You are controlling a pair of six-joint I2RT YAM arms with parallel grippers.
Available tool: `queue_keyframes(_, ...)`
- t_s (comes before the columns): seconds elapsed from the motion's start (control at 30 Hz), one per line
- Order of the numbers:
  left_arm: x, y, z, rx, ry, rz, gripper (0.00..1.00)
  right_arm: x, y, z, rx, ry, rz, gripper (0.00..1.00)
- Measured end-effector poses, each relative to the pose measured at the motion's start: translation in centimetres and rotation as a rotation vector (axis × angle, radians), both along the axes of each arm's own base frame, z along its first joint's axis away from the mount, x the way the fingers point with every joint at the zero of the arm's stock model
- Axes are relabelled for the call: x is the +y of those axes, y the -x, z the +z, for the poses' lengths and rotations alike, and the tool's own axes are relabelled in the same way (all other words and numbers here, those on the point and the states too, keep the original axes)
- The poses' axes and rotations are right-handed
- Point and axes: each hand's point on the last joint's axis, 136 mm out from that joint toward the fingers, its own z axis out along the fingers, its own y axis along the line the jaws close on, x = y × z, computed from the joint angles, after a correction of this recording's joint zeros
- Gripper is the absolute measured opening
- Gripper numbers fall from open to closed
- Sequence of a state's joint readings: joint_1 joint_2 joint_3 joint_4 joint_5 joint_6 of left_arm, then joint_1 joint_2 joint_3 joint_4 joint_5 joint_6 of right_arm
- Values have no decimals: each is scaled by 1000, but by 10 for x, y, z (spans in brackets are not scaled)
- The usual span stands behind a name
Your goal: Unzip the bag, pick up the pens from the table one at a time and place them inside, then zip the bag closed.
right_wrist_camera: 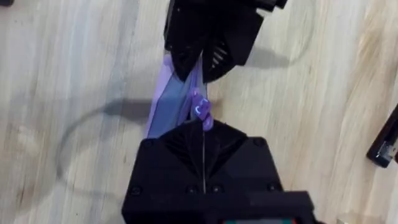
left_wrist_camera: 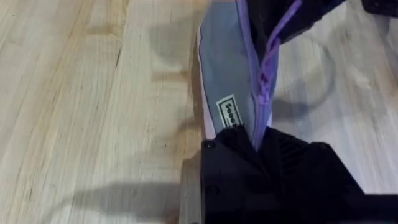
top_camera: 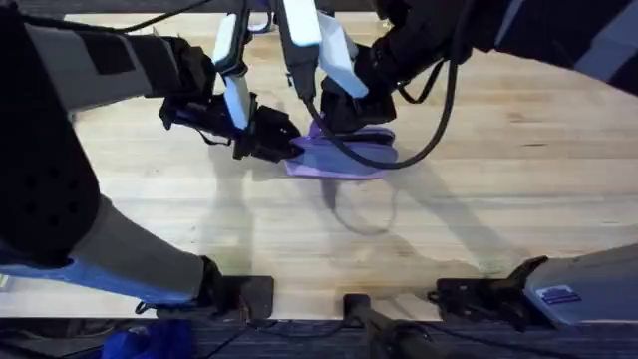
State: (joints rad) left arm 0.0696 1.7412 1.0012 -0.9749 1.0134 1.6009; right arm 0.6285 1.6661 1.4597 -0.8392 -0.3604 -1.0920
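The lavender bag [top_camera: 349, 157] lies on the table [top_camera: 469, 199] at the middle back, held by both grippers. In the left wrist view its grey-blue panel [left_wrist_camera: 227, 68] and purple zipper line [left_wrist_camera: 264, 81] run away from my left gripper [left_wrist_camera: 258, 140], which is shut on the bag's near end. My right gripper [right_wrist_camera: 204, 127] is shut on the purple zipper pull [right_wrist_camera: 200, 111] near the same end; overhead it sits at the bag's far side [top_camera: 344, 112], with the left gripper [top_camera: 284, 145] beside the bag. A slim black thing [right_wrist_camera: 384, 146] lies nearby; I cannot tell if it is a pen.
Black cables [top_camera: 439, 110] loop over the table near the bag. Both arm bases [top_camera: 239, 294] stand along the front edge. Bare wood spreads in front of the bag and to the right.
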Motion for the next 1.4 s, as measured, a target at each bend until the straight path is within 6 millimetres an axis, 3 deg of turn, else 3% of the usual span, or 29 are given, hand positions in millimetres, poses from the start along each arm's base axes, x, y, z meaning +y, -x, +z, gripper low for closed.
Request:
queue_keyframes(0.43, 0, 0, 0, 0, 0, 0, 43, -16, -1, 8, -7, 24, -35, 30)
queue_keyframes(0.77, 0, 0, 0, 0, 0, 0, 43, -50, -11, 39, -91, 29, -126, 30)
queue_keyframes(1.03, 0, 0, 0, 0, 0, 0, 43, -53, -13, 46, -109, 18, -139, 34)
queue_keyframes(1.13, 0, 0, 0, 0, 0, 0, 43, -53, -13, 46, -102, 16, -149, 177)
queue_keyframes(1.33, 0, 0, 0, -1, 0, 0, 43, -54, -13, 46, -74, 6, -196, 958)
queue_keyframes(1.4, 0, 0, 0, -1, 0, 0, 43, -54, -13, 46, -62, 3, -214, 991)
